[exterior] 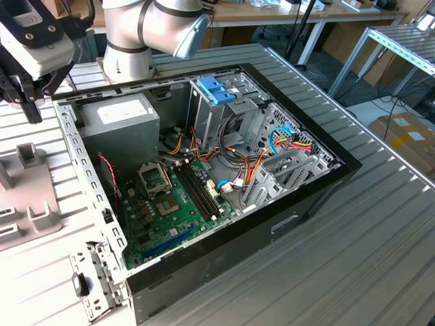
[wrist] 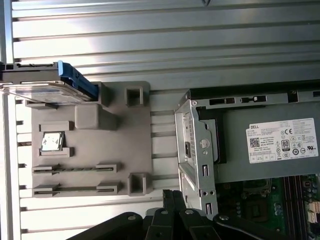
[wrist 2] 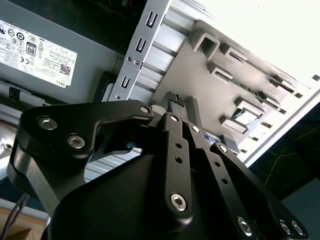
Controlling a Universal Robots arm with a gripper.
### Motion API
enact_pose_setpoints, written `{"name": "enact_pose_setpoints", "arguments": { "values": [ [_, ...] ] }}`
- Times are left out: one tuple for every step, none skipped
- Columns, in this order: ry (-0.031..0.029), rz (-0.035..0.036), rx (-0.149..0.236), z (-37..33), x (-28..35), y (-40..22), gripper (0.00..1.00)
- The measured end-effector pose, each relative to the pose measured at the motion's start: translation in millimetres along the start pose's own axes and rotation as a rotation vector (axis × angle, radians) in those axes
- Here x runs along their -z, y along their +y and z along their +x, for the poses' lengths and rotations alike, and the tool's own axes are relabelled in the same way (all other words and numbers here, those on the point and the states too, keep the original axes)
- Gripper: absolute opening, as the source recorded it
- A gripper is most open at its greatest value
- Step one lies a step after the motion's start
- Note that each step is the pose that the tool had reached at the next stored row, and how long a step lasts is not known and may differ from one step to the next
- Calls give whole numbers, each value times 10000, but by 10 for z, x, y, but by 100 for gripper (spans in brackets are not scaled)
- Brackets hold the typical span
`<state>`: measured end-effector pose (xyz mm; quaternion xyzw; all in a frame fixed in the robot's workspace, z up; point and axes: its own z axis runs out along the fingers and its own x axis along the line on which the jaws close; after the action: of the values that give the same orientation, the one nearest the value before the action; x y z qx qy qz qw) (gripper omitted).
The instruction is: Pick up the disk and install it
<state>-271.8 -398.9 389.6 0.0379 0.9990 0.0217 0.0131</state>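
While the disk [wrist: 45,91] lies untouched on a corner of the fixture plate [wrist: 125,150], outside the computer case [exterior: 217,261], your gripper [wrist 2: 182,102] is closed on nothing. In the exterior view it hangs at ten o'clock from the case. Pickup and installation are both outstanding.

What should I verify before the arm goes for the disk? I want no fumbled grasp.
1. Disk seated on the grey fixture plate, blue tab showing: ok.
2. Gripper empty: ok.
3. Jaws open for a grasp: not ok, they stand shut.
4. Gripper over the disk: not ok, it hangs by the computer case edge, apart from the disk.
5. Drive cage free to take the disk: cannot tell.
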Motion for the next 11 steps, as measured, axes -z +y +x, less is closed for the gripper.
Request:
{"name": "enact_pose_setpoints", "arguments": {
  "values": [
    [1,0,0,9,0,-1,11],
    [1,1,0,17,0,-1,11],
    [0,0,0,26,0,-2,11],
    [0,1,0,31,1,-2,11],
    [0,1,0,36,0,-3,11],
    [0,0,1,40,0,-3,11],
    [0,0,1,44,0,-3,11],
    [1,1,0,48,1,-4,11],
    [1,0,0,52,0,-4,11],
    [1,1,0,55,0,-4,11],
    [0,0,0,59,0,-4,11]
  ]
}}
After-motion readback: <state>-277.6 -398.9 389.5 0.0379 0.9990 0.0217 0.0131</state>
